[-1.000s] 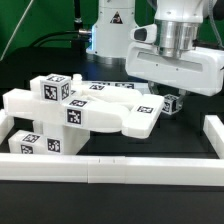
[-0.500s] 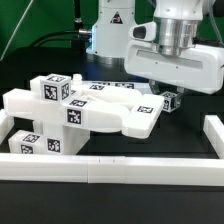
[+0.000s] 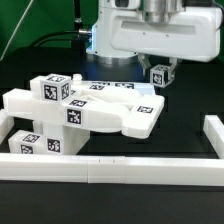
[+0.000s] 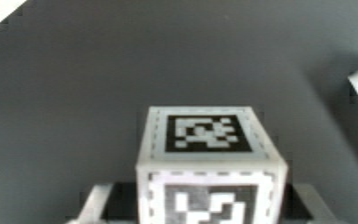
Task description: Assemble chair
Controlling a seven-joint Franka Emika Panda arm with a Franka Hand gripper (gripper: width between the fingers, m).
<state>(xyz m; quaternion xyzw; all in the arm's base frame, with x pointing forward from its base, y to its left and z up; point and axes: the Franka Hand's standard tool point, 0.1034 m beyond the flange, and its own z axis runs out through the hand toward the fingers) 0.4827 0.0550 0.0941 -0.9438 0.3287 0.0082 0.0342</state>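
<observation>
1. At the exterior view's left, the partly built chair [image 3: 80, 108] sits on the black table [image 3: 185, 140]: a stack of white blocky parts, some faces carrying black-and-white square tags.
2. The lowest of these parts, a tagged block [image 3: 40, 143], stands just behind the front border rail [image 3: 110, 167]. A flat white panel [image 3: 125, 115] lies across the stack and reaches toward the middle of the table.
3. A second rail piece [image 3: 216, 135] stands at the exterior view's right edge, well apart from the chair parts.
4. Behind the stack, a large white robot housing [image 3: 108, 28] rises at the back of the scene.
5. The arm's wrist and hand [image 3: 160, 35] fill the upper middle and right of the exterior view, with the hand's wide white body held level and the fingers pointing straight down.
6. The gripper [image 3: 160, 72] is closed on a small tagged cube [image 3: 159, 75], which hangs clear of the table, above and just to the right of the flat panel's far end.
7. In the wrist view the same cube [image 4: 206, 160] fills the foreground, one tag on its near face and another on the face toward the camera.
8. A grey finger [image 4: 105, 205] presses against each side of it, and the dark table shows beyond.
</observation>
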